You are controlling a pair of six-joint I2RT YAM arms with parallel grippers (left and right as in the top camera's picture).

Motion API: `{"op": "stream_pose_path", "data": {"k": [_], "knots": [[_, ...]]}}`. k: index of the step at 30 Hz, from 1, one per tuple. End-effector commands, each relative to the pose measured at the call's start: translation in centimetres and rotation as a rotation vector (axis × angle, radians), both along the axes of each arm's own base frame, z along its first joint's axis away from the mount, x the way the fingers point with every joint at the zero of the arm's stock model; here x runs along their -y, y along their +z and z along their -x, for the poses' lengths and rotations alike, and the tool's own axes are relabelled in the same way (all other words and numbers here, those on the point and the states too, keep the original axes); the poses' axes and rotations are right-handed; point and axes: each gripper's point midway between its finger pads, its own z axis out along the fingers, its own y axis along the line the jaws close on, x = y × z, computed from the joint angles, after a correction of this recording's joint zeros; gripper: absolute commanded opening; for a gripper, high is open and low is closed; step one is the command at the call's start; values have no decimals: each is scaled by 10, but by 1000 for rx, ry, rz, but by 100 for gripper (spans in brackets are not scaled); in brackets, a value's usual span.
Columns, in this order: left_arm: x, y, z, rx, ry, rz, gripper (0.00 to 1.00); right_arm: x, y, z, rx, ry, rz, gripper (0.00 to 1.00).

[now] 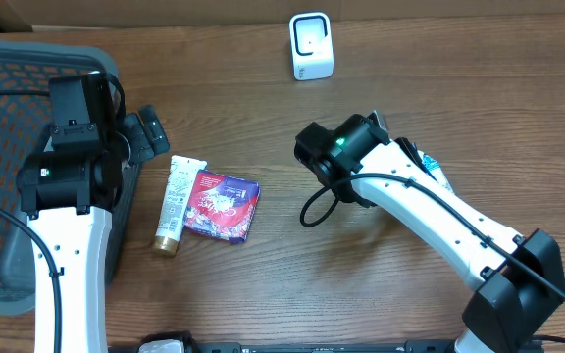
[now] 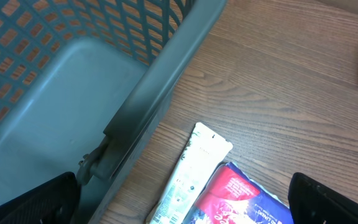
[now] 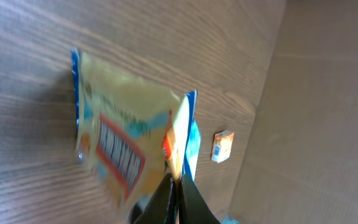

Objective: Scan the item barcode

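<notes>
My right gripper (image 3: 174, 177) is shut on the edge of a yellow and blue packet (image 3: 120, 134), which hangs above the wood table. From overhead only a blue and white corner of that packet (image 1: 432, 169) shows beside the right gripper (image 1: 400, 147). The white scanner (image 1: 311, 46) stands at the back of the table, apart from the packet. My left gripper (image 1: 140, 132) is open with nothing between its fingers. It hovers by the basket wall, over a white tube (image 2: 188, 177) and a red and blue packet (image 2: 238, 199).
A grey mesh basket (image 1: 8, 118) fills the left side, its rim (image 2: 154, 93) close to the left fingers. The tube (image 1: 175, 204) and the red packet (image 1: 222, 204) lie side by side. A small orange box (image 3: 222, 145) lies at the table's right edge near a cardboard wall.
</notes>
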Motion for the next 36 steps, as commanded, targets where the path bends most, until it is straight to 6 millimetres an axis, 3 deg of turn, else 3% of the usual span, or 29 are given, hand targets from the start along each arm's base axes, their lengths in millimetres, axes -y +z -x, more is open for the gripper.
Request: {"op": "stream_pose_path", "data": {"k": [1, 3, 6, 10, 14, 22, 25, 28, 30, 36], "knots": [[2, 7, 0, 21, 0, 13, 100, -5, -7, 8, -17, 0, -15, 22], [2, 7, 0, 21, 0, 13, 100, -12, -8, 12, -28, 13, -26, 37], [2, 7, 0, 21, 0, 13, 100, -28, -13, 23, -59, 49, -56, 42], [2, 7, 0, 21, 0, 13, 100, -59, -24, 47, -94, 77, -136, 41], [2, 7, 0, 21, 0, 13, 100, -79, -35, 59, -87, 26, -243, 63], [2, 7, 0, 21, 0, 13, 100, -40, -60, 47, -117, 4, -131, 83], [2, 7, 0, 21, 0, 13, 100, -25, -81, 43, -131, 28, -75, 91], [2, 7, 0, 21, 0, 13, 100, -23, -92, 38, -124, 42, -81, 93], [2, 7, 0, 21, 0, 13, 100, -22, -96, 29, -119, 79, -70, 100], [2, 7, 0, 21, 0, 13, 100, -5, -106, 9, -139, 70, -69, 100]]}}
